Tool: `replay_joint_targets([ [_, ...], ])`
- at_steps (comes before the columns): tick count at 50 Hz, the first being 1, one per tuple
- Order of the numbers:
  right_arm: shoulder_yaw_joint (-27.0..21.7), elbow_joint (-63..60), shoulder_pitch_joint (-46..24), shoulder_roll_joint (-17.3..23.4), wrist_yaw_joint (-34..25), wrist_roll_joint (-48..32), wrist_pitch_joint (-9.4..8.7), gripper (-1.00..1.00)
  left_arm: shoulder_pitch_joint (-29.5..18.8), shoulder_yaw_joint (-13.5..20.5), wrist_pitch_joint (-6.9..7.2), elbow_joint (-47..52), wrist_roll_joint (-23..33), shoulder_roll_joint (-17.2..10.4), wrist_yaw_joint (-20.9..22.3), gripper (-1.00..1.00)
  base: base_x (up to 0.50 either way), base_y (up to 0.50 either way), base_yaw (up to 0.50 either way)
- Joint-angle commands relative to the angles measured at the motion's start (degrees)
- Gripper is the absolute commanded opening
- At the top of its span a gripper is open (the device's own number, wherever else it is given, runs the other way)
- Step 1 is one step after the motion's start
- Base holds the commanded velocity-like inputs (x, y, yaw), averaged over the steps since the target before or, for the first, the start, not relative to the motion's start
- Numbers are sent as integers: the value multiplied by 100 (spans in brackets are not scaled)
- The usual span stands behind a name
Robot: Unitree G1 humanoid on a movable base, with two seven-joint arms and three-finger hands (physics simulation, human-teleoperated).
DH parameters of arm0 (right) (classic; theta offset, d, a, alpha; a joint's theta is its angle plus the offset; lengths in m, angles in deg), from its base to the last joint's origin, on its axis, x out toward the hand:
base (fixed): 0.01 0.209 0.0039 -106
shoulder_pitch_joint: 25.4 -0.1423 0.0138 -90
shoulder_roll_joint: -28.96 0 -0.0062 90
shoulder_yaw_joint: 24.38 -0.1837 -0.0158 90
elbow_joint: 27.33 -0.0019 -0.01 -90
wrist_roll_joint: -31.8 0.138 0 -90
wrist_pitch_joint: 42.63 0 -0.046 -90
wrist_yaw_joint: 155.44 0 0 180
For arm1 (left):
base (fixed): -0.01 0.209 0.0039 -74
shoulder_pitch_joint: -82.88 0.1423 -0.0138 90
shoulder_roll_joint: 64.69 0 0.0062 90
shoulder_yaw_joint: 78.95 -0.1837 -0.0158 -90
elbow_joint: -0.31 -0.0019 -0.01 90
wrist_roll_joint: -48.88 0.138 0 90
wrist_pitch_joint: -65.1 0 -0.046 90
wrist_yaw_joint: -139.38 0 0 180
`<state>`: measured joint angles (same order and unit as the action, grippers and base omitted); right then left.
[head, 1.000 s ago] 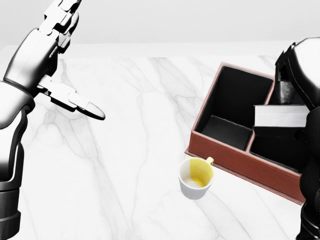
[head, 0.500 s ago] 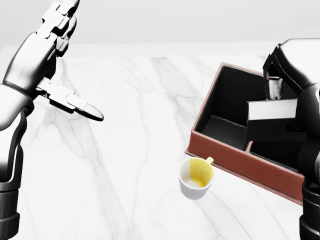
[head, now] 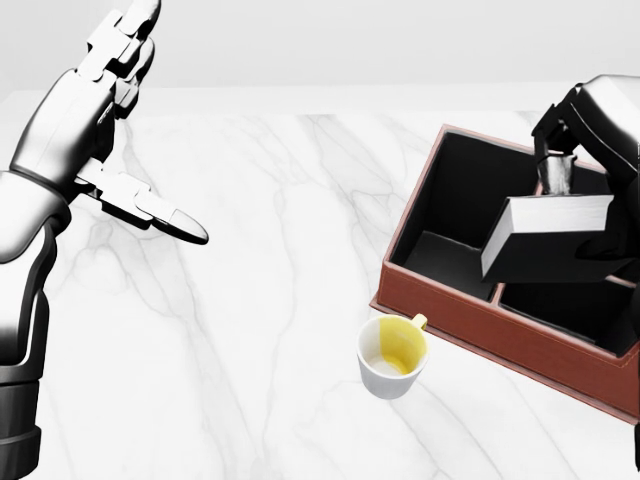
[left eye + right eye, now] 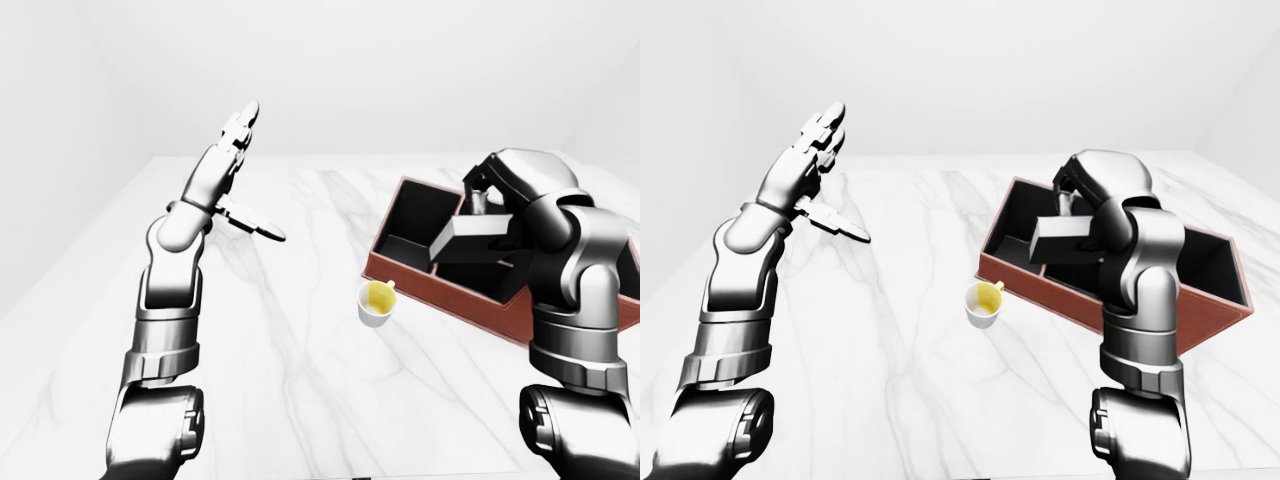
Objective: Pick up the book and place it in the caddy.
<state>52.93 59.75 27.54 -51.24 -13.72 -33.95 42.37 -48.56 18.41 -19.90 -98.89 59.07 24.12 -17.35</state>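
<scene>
Over the last second the book has changed its attitude above the caddy; a second ago it lay nearly level at the right edge of the head view, half a second ago it had shifted left and a little up, and now it is tilted, its lower-left corner dipping over the divider between the compartments and its pale page edge turned toward the camera; the right hand has risen with it and remains clenched on the book's upper edge, though how the fingers lie behind the cover cannot be made out; the book appears to be held in the air, not yet resting on the caddy floor, and whether its low corner touches the divider I cannot tell; my judgement is that the placing is in its last stage, and that the book must be lowered into one compartment, not left straddling the partition; the left hand is released, fingers spread, raised over the marble table well apart from everything, much as it was; the yellow-lined cup stands just beside the caddy's near wall, unmoved; no brand, label or writing is legible on the book, the caddy or the cup.
</scene>
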Motion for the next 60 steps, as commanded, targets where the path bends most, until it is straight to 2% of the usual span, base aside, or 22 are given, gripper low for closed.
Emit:
replay_joint_targets([
  [1,-43,121,-27,279,400,575,0,-100,-3,1,0,-22,0,-2,5,100,0,0,0],
  [6,-22,-2,80,437,251,482,0,-100,-6,4,0,-38,-5,-2,-2,100,0,0,0],
  [15,-199,56,344,531,479,416,0,-100,23,9,0,58,-2,-5,3,100,0,0,0],
  [20,-252,112,382,613,416,360,0,-100,35,8,0,64,-1,1,1,100,0,0,0],
  [28,-379,496,275,707,815,636,0,-100,62,17,0,54,-21,5,-10,100,0,0,0],
  [37,-270,767,178,752,1171,850,0,-100,99,12,0,37,-32,11,-16,100,0,0,0],
  [42,-216,1056,98,712,1555,928,0,-100,129,33,0,32,-48,0,-7,100,0,0,0],
  [60,-127,1504,238,730,2019,599,0,-100,104,31,0,-38,-64,-14,-26,100,0,0,0],
])
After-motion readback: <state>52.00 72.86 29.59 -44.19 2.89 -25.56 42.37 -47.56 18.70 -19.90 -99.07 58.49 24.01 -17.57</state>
